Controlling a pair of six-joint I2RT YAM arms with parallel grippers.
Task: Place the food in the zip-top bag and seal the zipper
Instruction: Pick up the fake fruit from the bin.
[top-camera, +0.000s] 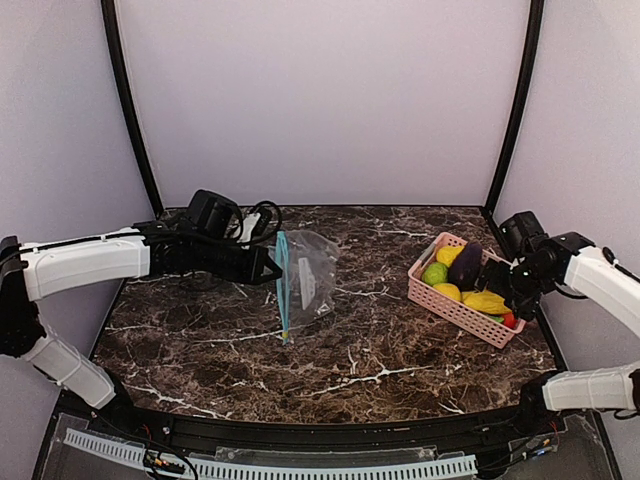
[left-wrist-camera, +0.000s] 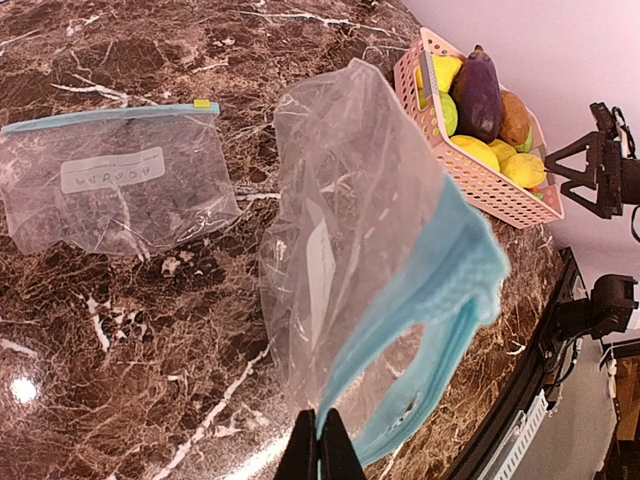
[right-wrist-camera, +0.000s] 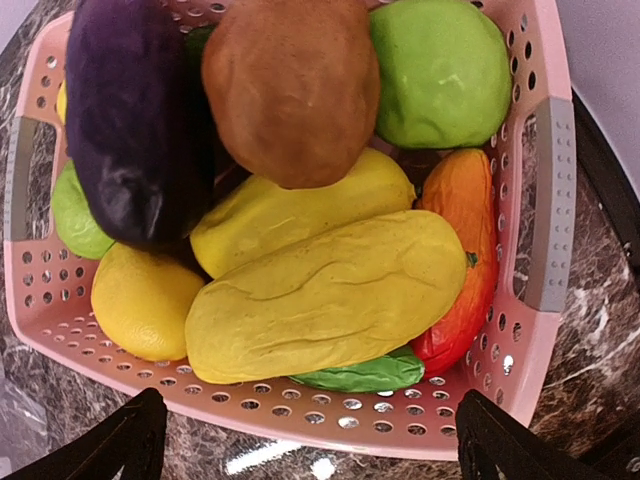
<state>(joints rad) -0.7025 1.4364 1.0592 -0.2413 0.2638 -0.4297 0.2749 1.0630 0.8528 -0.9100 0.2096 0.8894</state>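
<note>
The food (right-wrist-camera: 330, 300) lies all together in the pink basket (right-wrist-camera: 300, 422), which stands on the right part of the tabletop (top-camera: 350, 350), close to its right edge. On top of the pile are a purple eggplant (right-wrist-camera: 135, 120) and a brown potato-like piece (right-wrist-camera: 290, 85), touching each other. A green fruit (right-wrist-camera: 440, 70) sits in one corner. Lower down are a long yellow piece (right-wrist-camera: 300, 215), a round yellow fruit (right-wrist-camera: 140, 300) and an orange-red piece (right-wrist-camera: 465, 260) along the basket's wall.

The right tool (right-wrist-camera: 320, 455) hangs just above the basket. Its fingers are spread wide and it grasps nothing.

The zip-top bag (left-wrist-camera: 350, 230) is near the middle of the tabletop, well apart from the basket. It is lifted and stands on its edge. Its blue zipper strip (left-wrist-camera: 440, 290) bends in a loop, and I cannot tell how far the mouth is open. The left tool (left-wrist-camera: 320, 450) is clenched on this bag at the zipper edge.

A second bag (left-wrist-camera: 110, 190) lies flat on the tabletop beside the held one, not touching it. It has a white label and a blue strip along its top.
</note>
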